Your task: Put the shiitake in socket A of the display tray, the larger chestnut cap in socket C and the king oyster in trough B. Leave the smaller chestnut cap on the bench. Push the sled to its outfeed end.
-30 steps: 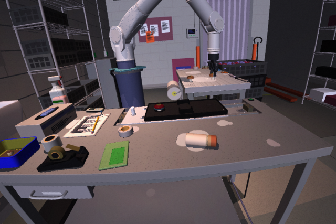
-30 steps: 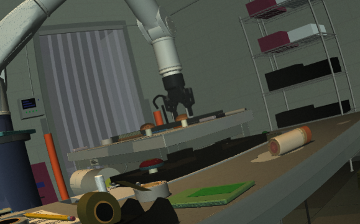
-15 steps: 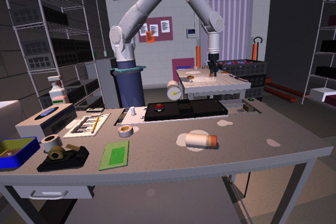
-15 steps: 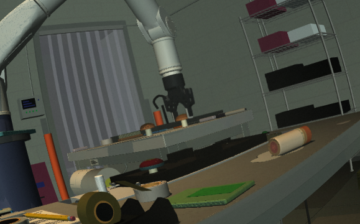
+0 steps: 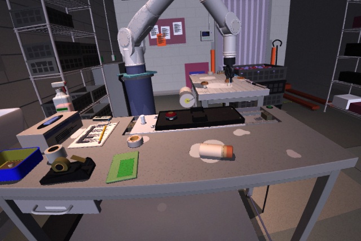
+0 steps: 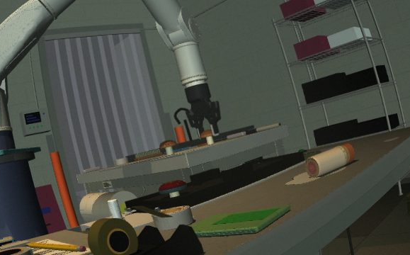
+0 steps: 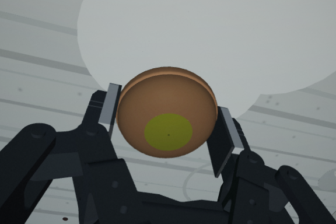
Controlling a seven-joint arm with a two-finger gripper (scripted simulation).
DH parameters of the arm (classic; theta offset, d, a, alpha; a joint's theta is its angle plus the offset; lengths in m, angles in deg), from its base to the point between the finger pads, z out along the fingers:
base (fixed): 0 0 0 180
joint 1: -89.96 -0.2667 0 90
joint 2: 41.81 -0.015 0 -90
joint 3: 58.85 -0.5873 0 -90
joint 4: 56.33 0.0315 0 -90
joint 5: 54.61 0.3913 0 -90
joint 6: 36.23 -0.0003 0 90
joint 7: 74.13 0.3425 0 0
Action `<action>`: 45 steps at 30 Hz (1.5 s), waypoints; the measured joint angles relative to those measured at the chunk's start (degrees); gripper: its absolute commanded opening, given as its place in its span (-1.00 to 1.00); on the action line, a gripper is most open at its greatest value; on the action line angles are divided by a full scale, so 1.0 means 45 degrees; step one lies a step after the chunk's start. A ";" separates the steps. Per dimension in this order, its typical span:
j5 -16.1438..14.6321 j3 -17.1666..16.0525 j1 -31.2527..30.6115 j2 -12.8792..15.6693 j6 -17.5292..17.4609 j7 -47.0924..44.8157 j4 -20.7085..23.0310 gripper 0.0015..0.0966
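Observation:
The stem of a chestnut cap (image 7: pixel 166 112) is hidden beneath its brown dome, which carries a yellow-green spot and stands on a pale patch of the slatted rear bench. My gripper (image 7: pixel 167 117) (image 5: pixel 228 80) (image 6: pixel 206 129) is down around this cap, a finger on each side, still open. Another chestnut cap (image 5: pixel 204 83) (image 6: pixel 168 145) stands to its left on the same bench. A red-capped mushroom (image 5: pixel 171 115) (image 6: pixel 172 187) sits at the left end of the black display tray (image 5: pixel 199 118). The king oyster (image 5: pixel 216 150) (image 6: pixel 329 160) lies on the front table.
The rear bench's front edge (image 5: pixel 233 95) runs close below the gripper, with a dark crate (image 5: pixel 259 72) behind it. On the front table lie a green pad (image 5: pixel 123 166), tape rolls (image 5: pixel 135 140), a tape dispenser (image 5: pixel 67 168), a tissue box (image 5: pixel 49 130) and a blue tray (image 5: pixel 16 163).

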 measured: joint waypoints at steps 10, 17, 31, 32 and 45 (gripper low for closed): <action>0.0000 0.0000 0.0000 0.0000 0.0000 0.0000 0.0000 -0.56; 0.0000 0.0000 0.0000 0.0000 0.0000 0.0000 0.0000 -0.85; 0.0131 -0.0101 0.0054 -0.0150 0.0173 -0.0096 0.0006 -0.86; 0.0157 -0.0122 0.0064 -0.0183 0.0208 -0.0116 0.0009 -0.86; 0.0587 -0.0468 0.0237 -0.0705 0.0789 -0.0433 0.0095 -0.86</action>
